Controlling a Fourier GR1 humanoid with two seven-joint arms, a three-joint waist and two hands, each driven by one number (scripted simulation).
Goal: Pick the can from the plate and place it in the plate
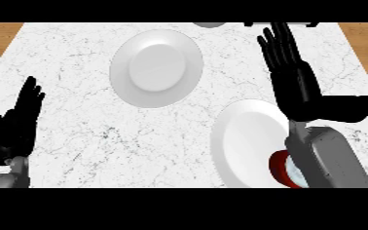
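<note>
A red can (281,168) with a pale top lies on the white plate (244,141) at the lower right, partly hidden under my grey right forearm. My right hand (293,75) stretches out above and beyond that plate, fingers straight and open, holding nothing. A second white plate (156,68) sits at the upper middle of the marble counter. At the left edge my left hand (22,119) rests open, fingers up.
The counter's far edge shows a grey rounded object (208,24) and a dark item (287,24) at the top. Wooden floor (9,31) appears past both upper corners. Bare marble lies between the two plates and on the left.
</note>
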